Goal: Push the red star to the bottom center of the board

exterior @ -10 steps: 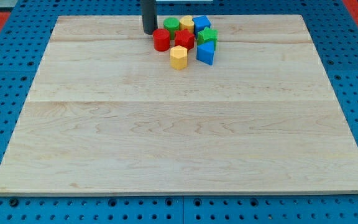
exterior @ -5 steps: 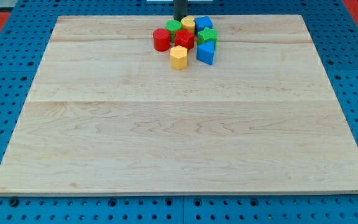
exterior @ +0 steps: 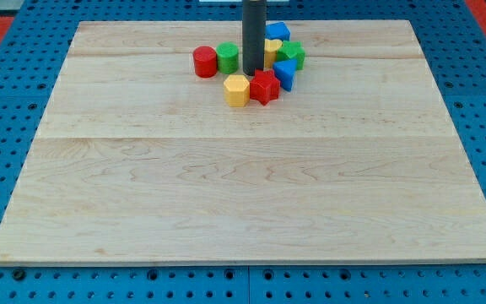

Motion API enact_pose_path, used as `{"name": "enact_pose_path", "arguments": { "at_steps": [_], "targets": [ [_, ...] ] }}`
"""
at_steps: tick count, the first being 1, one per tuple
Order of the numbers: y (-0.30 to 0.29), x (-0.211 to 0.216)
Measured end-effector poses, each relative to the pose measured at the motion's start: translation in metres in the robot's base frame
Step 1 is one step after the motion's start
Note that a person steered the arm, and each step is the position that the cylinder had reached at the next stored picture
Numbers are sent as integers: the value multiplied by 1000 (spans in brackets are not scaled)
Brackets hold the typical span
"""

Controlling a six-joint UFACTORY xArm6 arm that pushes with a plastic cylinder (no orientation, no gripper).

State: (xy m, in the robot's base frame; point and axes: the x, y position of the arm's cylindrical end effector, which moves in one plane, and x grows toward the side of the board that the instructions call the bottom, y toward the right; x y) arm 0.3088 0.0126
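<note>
The rod was seen standing upright in the cluster of blocks near the view's top centre of the wooden board [exterior: 142,194]. No claw is fitted, so no apart or together state applied; my tip [exterior: 252,73] was found at the rod's lower end, in the midst of the blocks.

The red star [exterior: 265,87] was located just below and to the view's right of my tip, very close to it; actual contact could not be told. It lay in the upper part of the board, well apart from the bottom centre. The yellow hexagonal block [exterior: 237,89] was noted just beside the red star on the view's left, seemingly touching it.

The green cylinder [exterior: 227,58] was recorded just left of the rod, with the red cylinder [exterior: 204,62] touching it further left. On the view's right of the rod, a yellow block [exterior: 272,49] was partly hidden by the rod. A green block [exterior: 292,55], a blue block [exterior: 285,73] and a second blue block [exterior: 278,31] were packed close about it. The board rested on a blue perforated table [exterior: 7,135].
</note>
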Motion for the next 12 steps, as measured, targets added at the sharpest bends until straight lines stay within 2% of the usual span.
{"name": "enact_pose_path", "arguments": {
  "at_steps": [2, 3, 4, 6, 7, 8, 10, 11, 12],
  "targets": [
    [0, -11],
    [-11, 6],
    [14, 8],
    [14, 80],
    [32, 53],
    [56, 67],
    [70, 114],
    [28, 170],
    [66, 182]
  ]
}}
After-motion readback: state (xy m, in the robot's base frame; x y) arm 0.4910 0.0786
